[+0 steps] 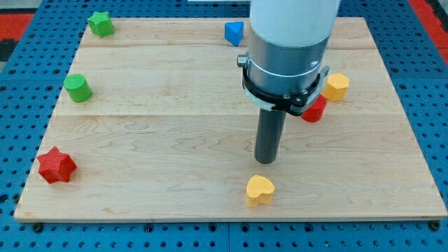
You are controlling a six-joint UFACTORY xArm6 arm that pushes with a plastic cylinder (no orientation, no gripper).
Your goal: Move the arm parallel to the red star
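The red star (56, 166) lies near the wooden board's left edge, low in the view. My tip (265, 160) rests on the board right of centre, far to the right of the red star and at about the same height in the view. A yellow heart (260, 190) lies just below the tip, apart from it.
A green star (101, 24) sits at the top left, a green cylinder (78, 87) below it. A blue block (234, 32) is at the top centre. A yellow block (337, 86) and a partly hidden red block (315, 110) lie right of the arm. The wooden board (154, 133) stands on a blue pegboard.
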